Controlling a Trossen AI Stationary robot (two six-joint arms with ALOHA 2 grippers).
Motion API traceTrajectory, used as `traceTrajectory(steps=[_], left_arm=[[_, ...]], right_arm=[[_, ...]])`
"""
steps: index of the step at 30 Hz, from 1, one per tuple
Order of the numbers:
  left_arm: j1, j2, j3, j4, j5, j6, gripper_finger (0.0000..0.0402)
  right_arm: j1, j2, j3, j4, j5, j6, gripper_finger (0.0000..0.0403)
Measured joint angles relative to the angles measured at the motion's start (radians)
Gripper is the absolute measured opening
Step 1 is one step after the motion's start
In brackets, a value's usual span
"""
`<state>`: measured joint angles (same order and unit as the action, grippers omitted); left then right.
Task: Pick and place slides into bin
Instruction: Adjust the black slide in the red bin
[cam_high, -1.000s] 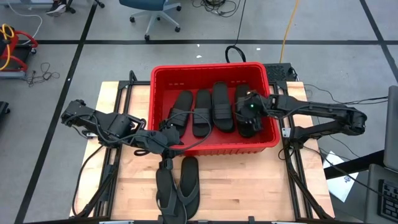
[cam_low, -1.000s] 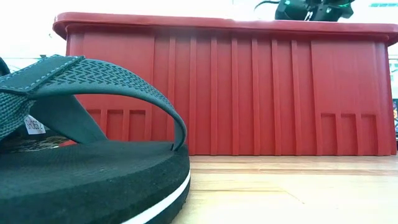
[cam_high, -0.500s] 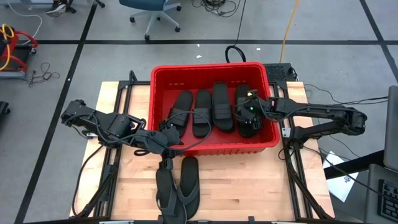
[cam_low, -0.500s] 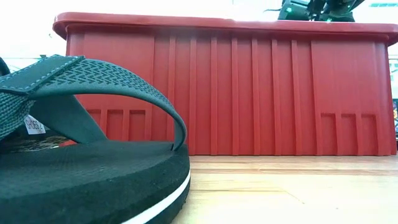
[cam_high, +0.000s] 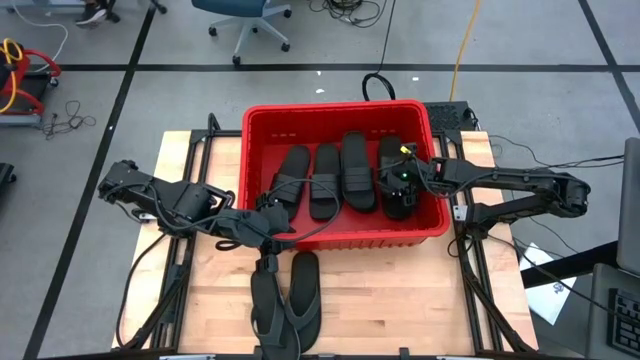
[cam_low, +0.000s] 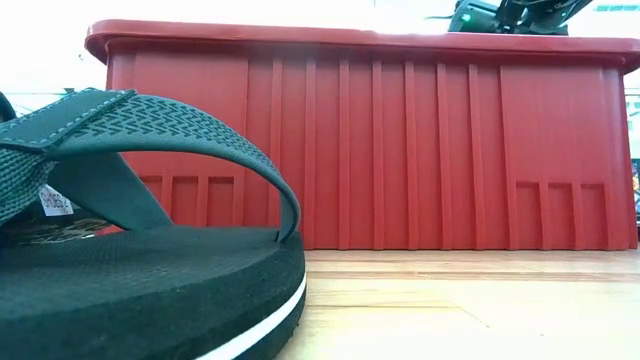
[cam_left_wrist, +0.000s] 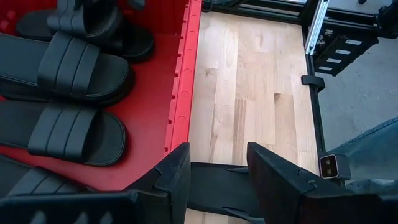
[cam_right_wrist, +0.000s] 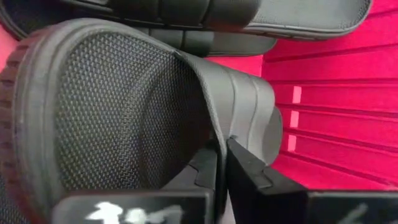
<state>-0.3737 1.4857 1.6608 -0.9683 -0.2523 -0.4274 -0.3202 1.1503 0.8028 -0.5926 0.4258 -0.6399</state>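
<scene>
The right gripper (cam_right_wrist: 222, 163) was just snapping together inside the bin (cam_high: 340, 238) — beside a slide's strap — while the left gripper (cam_left_wrist: 214, 168) hung apart over a desk slide (cam_left_wrist: 217, 186)

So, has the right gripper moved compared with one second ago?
Barely. In the high view the right gripper hangs at the same spot over the rightmost slide, inside the bin's right wall. Only its fingers are closing.

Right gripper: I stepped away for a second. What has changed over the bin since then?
The right gripper, low inside the bin, is closing its fingers beside the strap of the rightmost slide; whether it grips it is unclear. The left gripper stays open above the flip-flops.
</scene>
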Motion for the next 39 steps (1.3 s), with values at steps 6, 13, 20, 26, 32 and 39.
traceTrajectory(steps=[6, 13, 20, 26, 32, 39], left_arm=[[0.000, 0.000, 0.000, 0.000, 0.000, -0.001, 0.0154], [0.000, 0.000, 0.000, 0.001, 0.000, -0.003, 0.0154], [0.000, 0.000, 0.000, 0.001, 0.000, -0.003, 0.0154], [0.000, 0.000, 0.000, 0.001, 0.000, -0.003, 0.0154], [0.000, 0.000, 0.000, 0.001, 0.000, -0.003, 0.0154], [0.000, 0.000, 0.000, 0.001, 0.000, -0.003, 0.0154]], right_arm=[[0.025, -0.004, 0.000, -0.006, 0.020, -0.019, 0.0007], [0.119, -0.072, -0.002, -0.001, 0.151, -0.089, 0.0004], [0.228, -0.145, -0.002, -0.025, 0.147, 0.039, 0.0002], [0.251, -0.130, -0.002, -0.096, 0.148, 0.087, 0.0002], [0.248, -0.103, 0.000, -0.098, 0.148, 0.113, 0.0002], [0.235, -0.044, 0.000, -0.098, 0.148, 0.124, 0.0003]])
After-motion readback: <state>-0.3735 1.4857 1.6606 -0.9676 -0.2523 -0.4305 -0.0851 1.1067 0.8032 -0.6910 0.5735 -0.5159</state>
